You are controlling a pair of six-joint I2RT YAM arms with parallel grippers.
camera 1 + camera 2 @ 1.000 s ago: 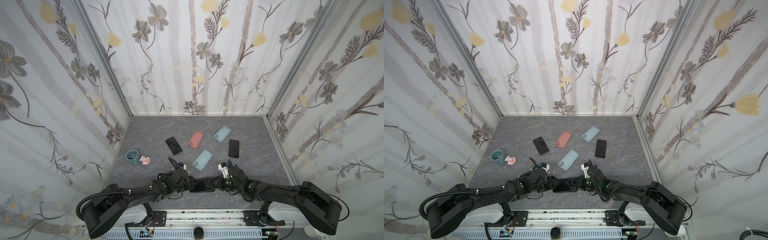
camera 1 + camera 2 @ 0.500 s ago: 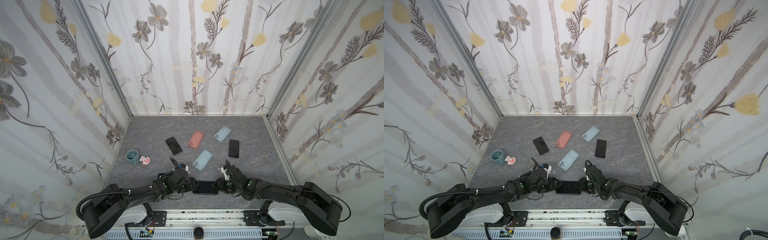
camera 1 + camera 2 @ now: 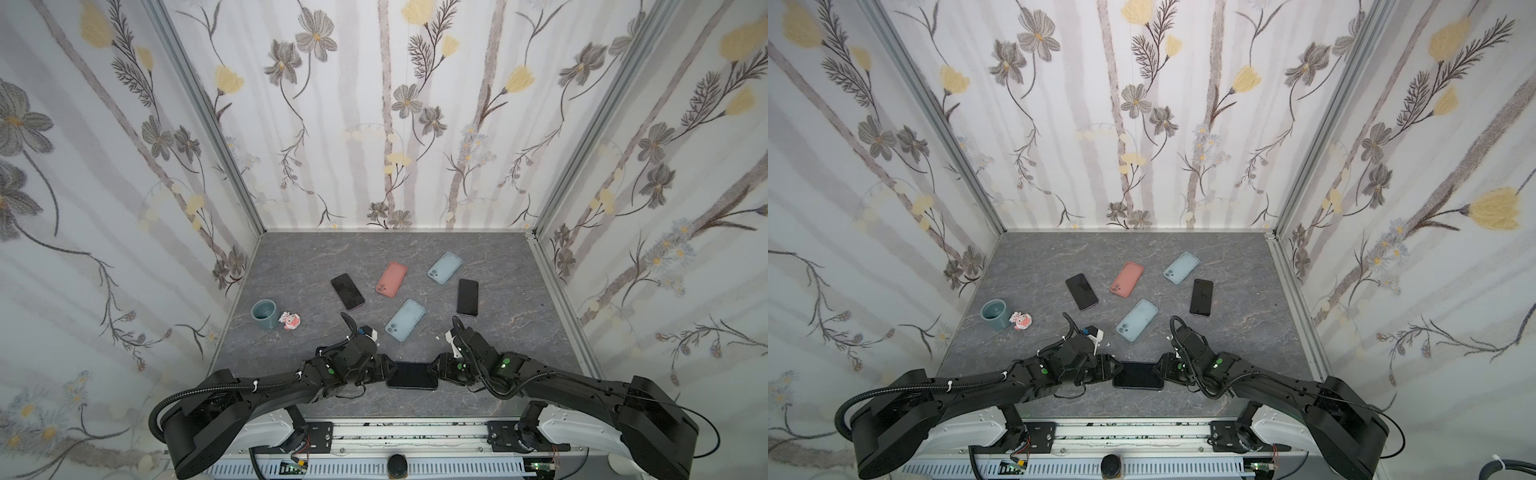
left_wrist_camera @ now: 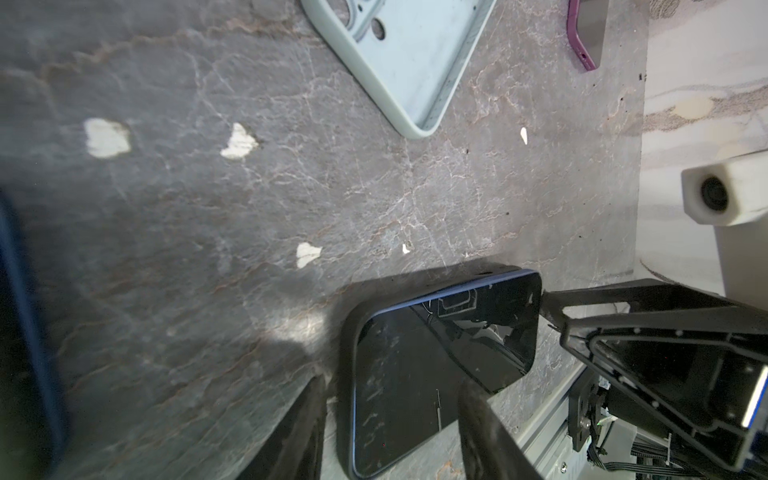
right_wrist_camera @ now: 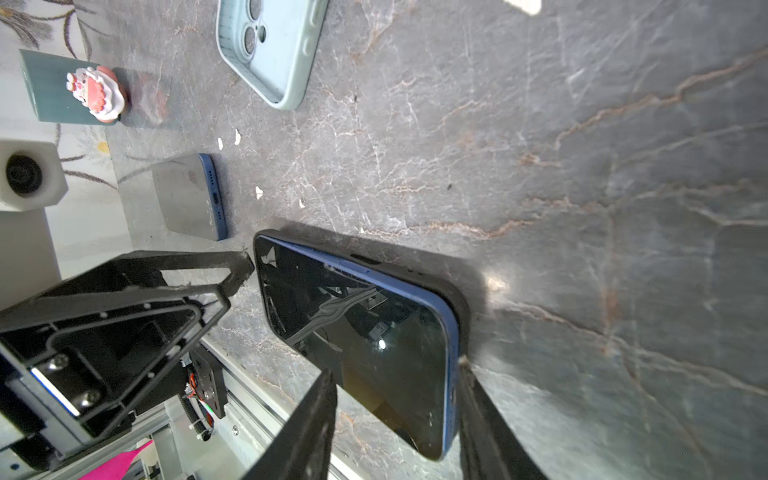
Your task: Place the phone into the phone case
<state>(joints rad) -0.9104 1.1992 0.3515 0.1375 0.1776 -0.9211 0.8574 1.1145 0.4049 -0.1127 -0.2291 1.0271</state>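
Note:
A dark-screened phone (image 3: 411,375) (image 3: 1138,375) with a blue frame lies flat near the table's front edge, inside a black phone case (image 4: 347,332) (image 5: 461,307). Along one long side the blue edge (image 5: 451,345) stands above the case rim. My left gripper (image 3: 384,372) (image 4: 395,384) is open, its fingers astride the phone's left end. At the other end my right gripper (image 3: 436,370) (image 5: 397,370) is open too. One of its fingers (image 5: 469,395) rests against the blue edge, the other stands off the corner.
Behind the arms lie two light blue cases (image 3: 405,320) (image 3: 444,268), a salmon case (image 3: 391,279) and two black phones (image 3: 348,291) (image 3: 467,297). A teal cup (image 3: 264,314) and a small pink figurine (image 3: 289,321) sit at the left. The metal front rail (image 3: 407,432) runs just below the phone.
My right gripper, shut a second ago, has opened at the phone's right end. The left jaws have narrowed slightly. The phone has shifted a little to the right.

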